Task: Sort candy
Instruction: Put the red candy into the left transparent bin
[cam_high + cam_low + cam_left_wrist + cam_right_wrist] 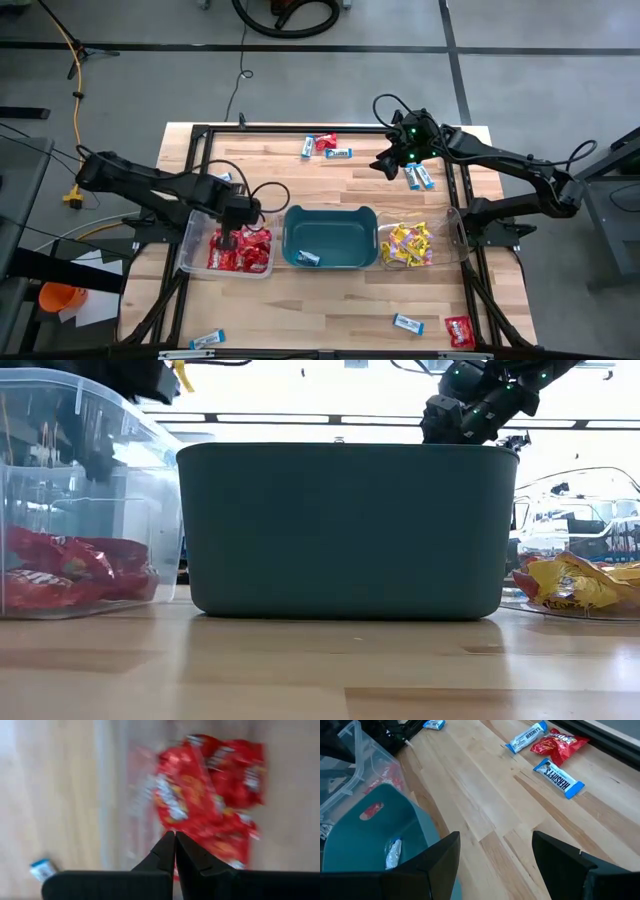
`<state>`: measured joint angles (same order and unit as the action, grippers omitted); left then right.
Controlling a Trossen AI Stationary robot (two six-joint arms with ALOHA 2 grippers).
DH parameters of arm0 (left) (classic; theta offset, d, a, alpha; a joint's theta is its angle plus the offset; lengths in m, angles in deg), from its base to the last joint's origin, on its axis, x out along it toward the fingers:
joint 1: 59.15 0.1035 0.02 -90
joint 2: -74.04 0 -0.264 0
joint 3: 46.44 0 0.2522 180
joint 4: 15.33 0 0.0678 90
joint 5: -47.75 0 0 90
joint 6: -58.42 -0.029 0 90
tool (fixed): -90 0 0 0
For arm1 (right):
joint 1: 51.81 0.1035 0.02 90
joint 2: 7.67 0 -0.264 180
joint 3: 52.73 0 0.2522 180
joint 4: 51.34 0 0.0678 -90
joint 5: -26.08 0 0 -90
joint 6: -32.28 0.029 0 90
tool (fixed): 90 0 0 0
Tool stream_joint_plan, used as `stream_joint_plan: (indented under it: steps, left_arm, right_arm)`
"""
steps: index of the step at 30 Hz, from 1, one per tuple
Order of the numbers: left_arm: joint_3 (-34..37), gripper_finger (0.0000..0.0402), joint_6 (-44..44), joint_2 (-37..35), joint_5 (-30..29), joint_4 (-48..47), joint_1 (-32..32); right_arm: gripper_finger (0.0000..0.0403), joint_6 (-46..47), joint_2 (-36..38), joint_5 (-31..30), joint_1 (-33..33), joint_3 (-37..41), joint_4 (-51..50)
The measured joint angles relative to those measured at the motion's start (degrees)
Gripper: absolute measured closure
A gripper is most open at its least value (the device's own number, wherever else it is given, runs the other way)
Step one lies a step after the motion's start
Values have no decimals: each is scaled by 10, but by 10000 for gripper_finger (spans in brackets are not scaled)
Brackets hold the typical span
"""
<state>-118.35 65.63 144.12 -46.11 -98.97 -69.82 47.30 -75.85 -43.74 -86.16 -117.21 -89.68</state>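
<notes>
Pale butcher-block wood makes up the desk (330, 300), with grey floor around it. Three containers stand in a row near its middle: a clear bin (192, 240) heaped with red candy packets (240, 250), a teal tub (330, 237) holding one blue-and-white bar (307, 258), and a second clear bin (452, 232) with a pile of yellow packets (408, 244). My left jaws (175, 851) hang over the red heap, pressed fully together with nothing between them, the red packets directly beneath their tips. My right jaws (495, 851) stand wide apart and empty above bare wood near the far right part of the desk, with two blue-and-white bars (420, 178) just beside them. Further along the far edge lie two more blue-and-white bars (338, 153) flanking one red packet (326, 142). Near the front edge I count two blue-and-white bars (407, 323) and one red packet (459, 330); another blue-and-white piece (224, 177) sits by my left arm.
</notes>
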Motion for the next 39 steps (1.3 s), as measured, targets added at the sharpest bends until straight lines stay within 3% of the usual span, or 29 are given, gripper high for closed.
stream_joint_plan:
  steps: [3,8,12,15,21,26,31,33,39]
  left_arm:
    - [-32,401,-3,-3,24,-45,0]
    - [-92,401,-17,-31,7,-52,12]
    - [-109,401,-31,-61,-56,58,49]
    - [-109,401,-93,-61,-48,163,93]
    - [-109,401,-176,33,-40,316,195]
    - [-112,400,-229,164,20,378,267]
    - [-185,380,-244,266,16,357,304]
    - [-216,374,-244,287,41,314,316]
    - [-217,391,-211,248,121,223,355]
  right_arm:
    - [160,-10,7,2,0,0,0]
    - [160,-5,20,3,0,0,1]
    - [160,9,18,17,0,-1,11]
    - [160,26,13,24,0,-1,26]
    - [160,44,13,24,0,-1,47]
    - [160,64,23,25,0,-1,80]
    - [160,111,31,20,0,-1,137]
    - [160,133,31,-2,0,-1,146]
    - [160,197,15,-72,4,-1,170]
